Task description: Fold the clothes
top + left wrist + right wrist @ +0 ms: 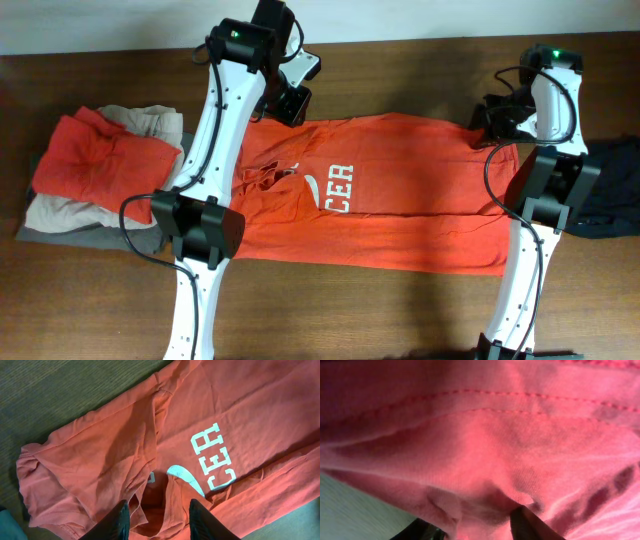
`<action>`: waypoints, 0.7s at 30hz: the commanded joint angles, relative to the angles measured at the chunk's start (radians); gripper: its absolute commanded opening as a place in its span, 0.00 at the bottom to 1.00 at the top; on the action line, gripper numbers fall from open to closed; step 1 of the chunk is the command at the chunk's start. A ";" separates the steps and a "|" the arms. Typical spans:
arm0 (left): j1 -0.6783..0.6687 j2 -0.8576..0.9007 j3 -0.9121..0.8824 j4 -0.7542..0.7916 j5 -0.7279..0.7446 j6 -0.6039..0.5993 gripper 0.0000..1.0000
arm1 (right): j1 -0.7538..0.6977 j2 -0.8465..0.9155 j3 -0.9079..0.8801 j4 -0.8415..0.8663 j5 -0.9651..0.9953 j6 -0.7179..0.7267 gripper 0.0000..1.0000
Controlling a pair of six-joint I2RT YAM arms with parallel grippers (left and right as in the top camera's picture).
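The orange-red T-shirt [400, 210] lies spread across the middle of the table, its white "CER" lettering [342, 182] facing up. My left gripper [288, 108] is above the shirt's top edge, left of centre. In the left wrist view a bunched fold of the T-shirt [100, 445] rises between the two dark fingers, and the left gripper [161, 517] is part open above it. My right gripper [482, 125] sits at the shirt's far right corner. In the right wrist view the T-shirt's stitched hem [485, 435] fills the frame, puckered fabric is between the closing fingers of the right gripper [475, 530].
A pile of other clothes [100, 170] lies at the left end of the table, an orange garment on top of beige and grey ones. A dark garment [612, 195] lies at the right edge. Brown wooden table [400, 310] shows along the front.
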 commanded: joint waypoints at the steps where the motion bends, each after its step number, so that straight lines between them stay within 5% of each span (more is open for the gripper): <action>1: -0.002 -0.016 0.007 0.001 0.017 -0.002 0.39 | -0.002 0.014 0.031 -0.016 0.034 -0.085 0.43; 10: -0.002 -0.016 0.007 -0.001 0.017 -0.002 0.38 | -0.011 0.012 0.154 -0.093 0.034 -0.174 0.41; 18: -0.002 -0.016 0.007 -0.016 0.013 -0.002 0.38 | -0.013 0.012 0.229 -0.182 0.068 -0.188 0.06; 21: -0.002 -0.016 0.007 -0.020 -0.002 -0.002 0.38 | -0.009 0.012 0.229 -0.182 0.081 -0.198 0.10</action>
